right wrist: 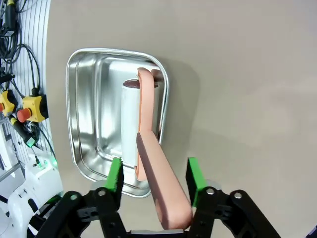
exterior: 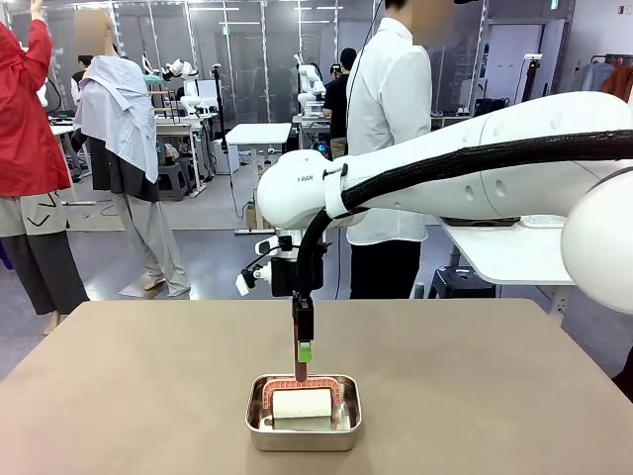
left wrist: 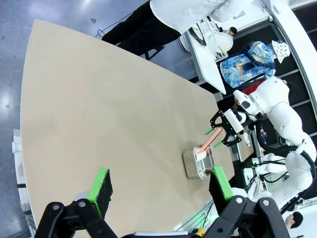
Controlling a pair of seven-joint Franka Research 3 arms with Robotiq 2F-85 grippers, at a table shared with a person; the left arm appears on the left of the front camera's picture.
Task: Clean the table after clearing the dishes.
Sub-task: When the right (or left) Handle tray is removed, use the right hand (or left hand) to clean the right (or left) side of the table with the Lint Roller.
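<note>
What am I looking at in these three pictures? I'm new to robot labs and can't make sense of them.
Two white robot arms work at a brown table, a person standing beyond it. The front picture comes from a fixed camera between the arms; the other two from wrist cameras looking along each pincer. On the table sits a steel pan holding a white roller with a pink handle. The right pincer straddles that handle, a gap beside one pad, so no grip yet. The left pincer hangs open, empty, above the table.
</note>
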